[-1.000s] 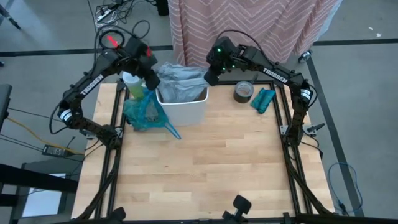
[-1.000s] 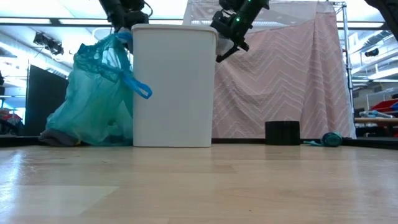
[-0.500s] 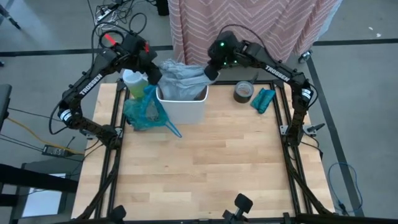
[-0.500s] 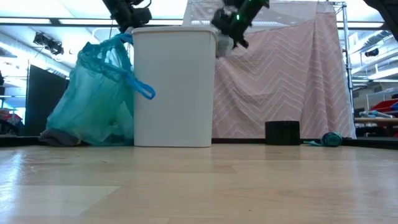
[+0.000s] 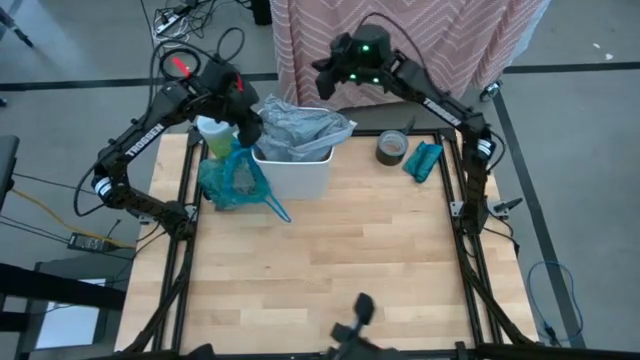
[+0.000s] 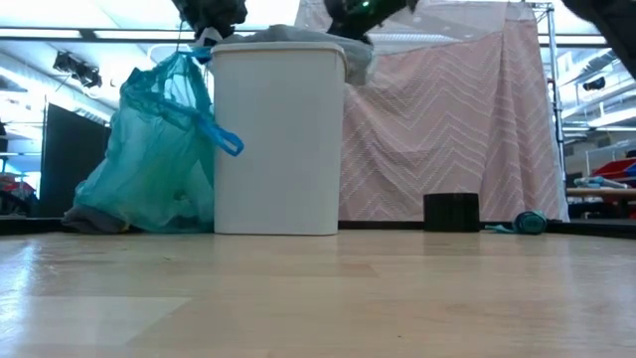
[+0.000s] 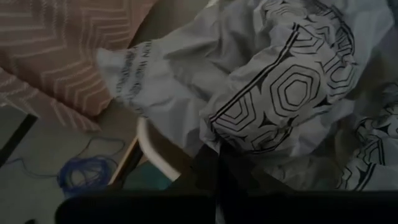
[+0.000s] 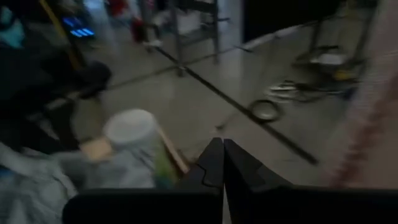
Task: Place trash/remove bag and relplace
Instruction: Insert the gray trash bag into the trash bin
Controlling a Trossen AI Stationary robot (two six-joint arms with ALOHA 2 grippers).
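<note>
While both arms reach over the white bin (image 5: 293, 172), left end effector (image 5: 250, 132) pinched on grey bag (image 5: 300, 128), right end effector (image 5: 322, 84) closed, raised.

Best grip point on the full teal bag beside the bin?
Judging by its pose, take the teal bag at the gathered neck near its top, coming from above: the body slumps wide against the white bin, the neck is narrow. Left gripper is shut beside it.

The bin (image 5: 293, 172) stands at the back of the worktop (image 5: 330, 270). A crumpled bag (image 5: 298, 130) sits in it and hangs over its rim. The full tied bag (image 5: 232, 178) leans against the bin's left side. To the right lie a tape roll (image 5: 391, 147) and a folded bag (image 5: 423, 161).
</note>
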